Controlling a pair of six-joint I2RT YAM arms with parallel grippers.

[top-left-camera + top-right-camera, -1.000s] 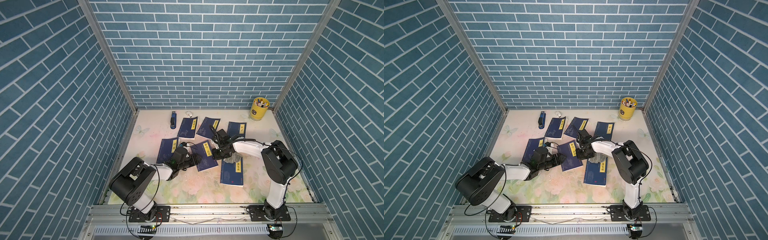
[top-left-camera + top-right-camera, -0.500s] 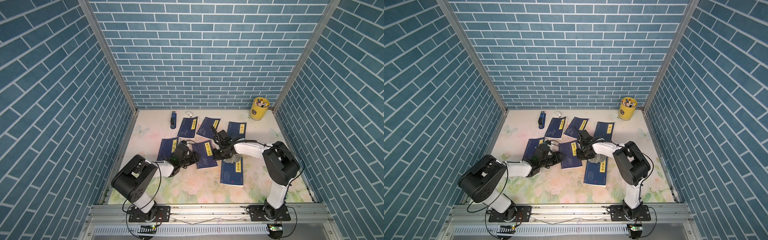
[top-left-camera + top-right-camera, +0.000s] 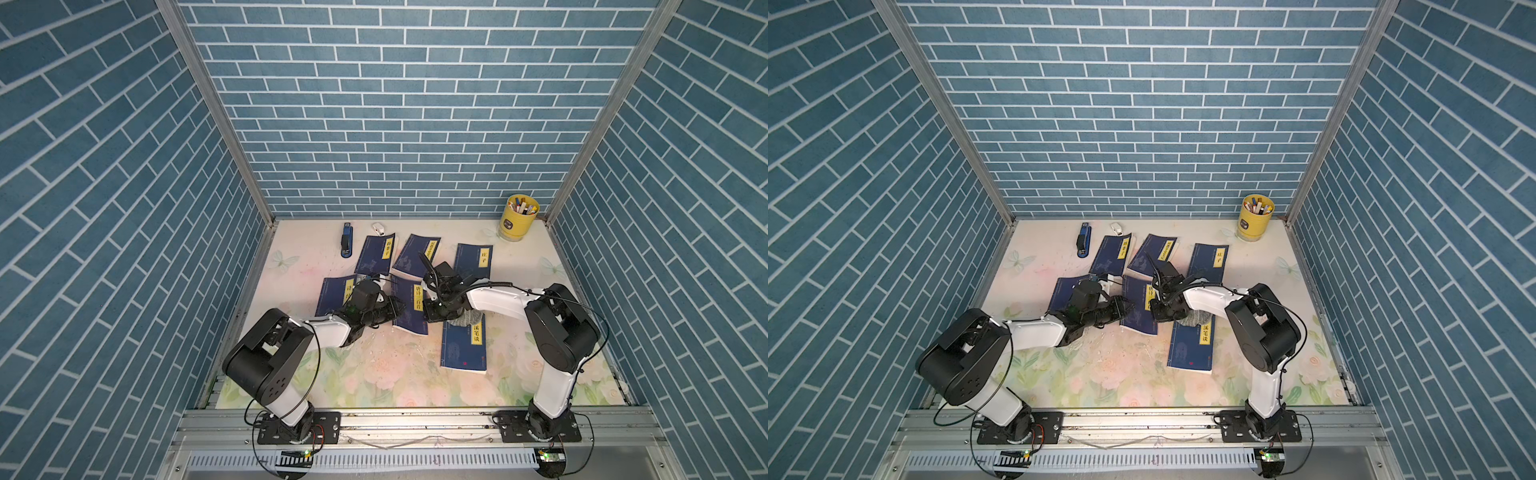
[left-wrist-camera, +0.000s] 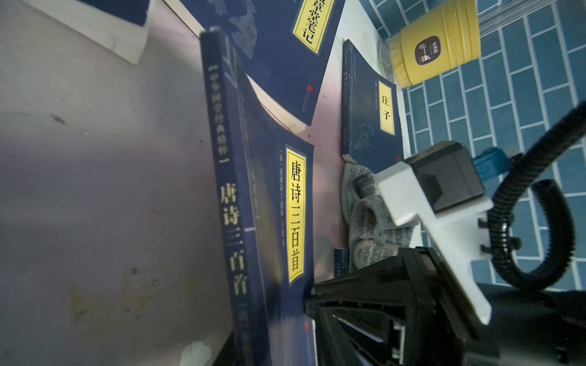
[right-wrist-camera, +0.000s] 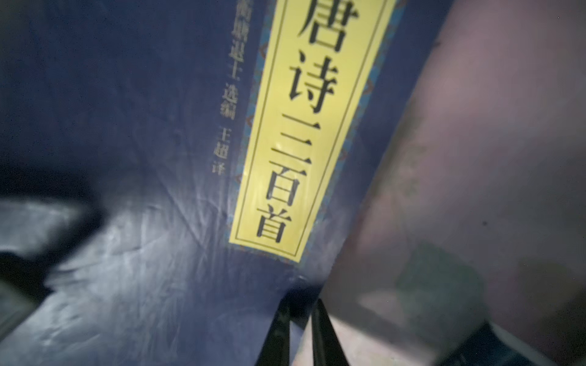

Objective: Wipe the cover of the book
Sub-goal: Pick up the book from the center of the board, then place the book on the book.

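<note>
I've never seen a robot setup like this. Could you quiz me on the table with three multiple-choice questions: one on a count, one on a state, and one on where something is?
1. How many blue books lie on the table?
A. four
B. six
C. eight

2. The yellow cup is
A. tipped over
B. upright, holding pens
C. upright, empty

3. The grey cloth lies
A. inside the cup
B. beside the cup
C. under the right arm, at the nearest book's far end

Answers:
1. B: three at the back, two in the middle, one in front.
2. B: pen tips stick out of its top.
3. C: both top views show it bunched there.
</note>
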